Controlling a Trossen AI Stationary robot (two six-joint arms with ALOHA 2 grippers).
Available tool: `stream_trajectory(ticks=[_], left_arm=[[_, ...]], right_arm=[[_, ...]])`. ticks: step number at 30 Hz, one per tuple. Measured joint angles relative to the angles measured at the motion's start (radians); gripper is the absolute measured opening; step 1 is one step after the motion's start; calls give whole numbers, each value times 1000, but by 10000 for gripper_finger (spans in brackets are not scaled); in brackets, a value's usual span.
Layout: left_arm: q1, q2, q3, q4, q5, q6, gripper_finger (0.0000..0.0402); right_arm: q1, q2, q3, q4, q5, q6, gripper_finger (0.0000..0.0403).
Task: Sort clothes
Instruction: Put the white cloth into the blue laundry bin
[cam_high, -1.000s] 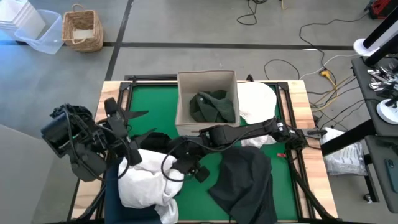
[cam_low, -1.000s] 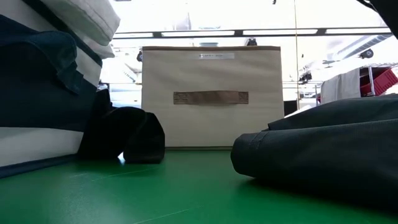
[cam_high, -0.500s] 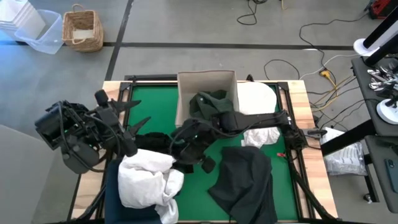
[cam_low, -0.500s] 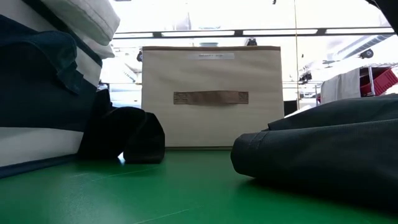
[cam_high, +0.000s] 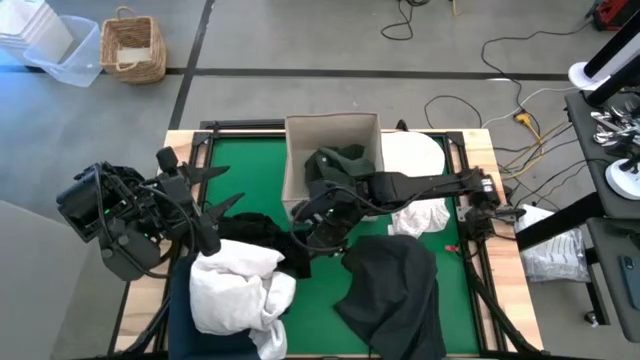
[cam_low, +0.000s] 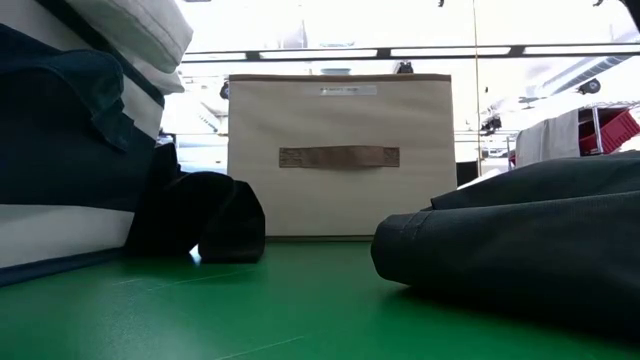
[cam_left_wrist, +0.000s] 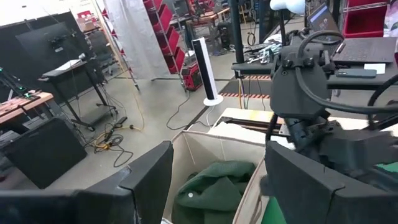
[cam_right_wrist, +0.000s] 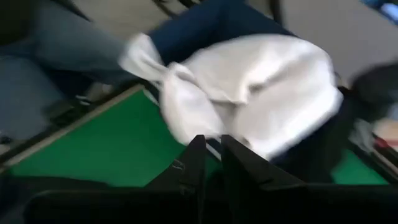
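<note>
Left gripper (cam_high: 205, 190) sits raised at the table's left edge, its long dark fingers (cam_left_wrist: 146, 180) spread wide apart, holding nothing. Right gripper (cam_high: 300, 262) reaches across the green felt-like table surface (cam_high: 250, 170) to a spot just in front of the beige square fabric box (cam_high: 296, 150). Its fingers (cam_right_wrist: 194, 163) stand nearly together with only a thin slit between them, and something thin is held in the slit.

Crumpled white cloth bundle (cam_high: 238, 288), soft and lumpy, piled in the navy blue bin (cam_high: 180, 310) at the near-left corner. Dark green garment (cam_high: 340, 163), loosely bunched, lies inside the box. Smooth, rounded white garment (cam_high: 412, 158) lies just right of the box. Charcoal grey garment (cam_high: 395, 295) is spread flat with broad folds at near right. Small black fabric heap (cam_high: 250, 228) rests left of the right gripper, against the bin.
</note>
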Motion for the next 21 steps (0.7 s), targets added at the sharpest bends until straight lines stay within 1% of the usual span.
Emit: stream_trajectory(ticks=[2,7,10,12,14,17,21], left_arm=[[0,0,0,0,0,0,233],[0,0,0,0,-5,10,233],[0,0,0,0,-14,8,233],[0,0,0,0,-14,7,233],[0,0,0,0,-13,6,233],[0,0,0,0,-13,6,233],[0,0,0,0,-11,6,233]], right_arm=[[-1,-51,-105,91,45,23,43],[4,-150,-373,421,60,110,43],[4,-168,-480,576,139,177,43],[5,-168,-527,636,174,190,43],[6,-156,-553,681,186,200,43],[15,-127,-564,726,215,216,43],[26,-45,-554,778,262,239,43]])
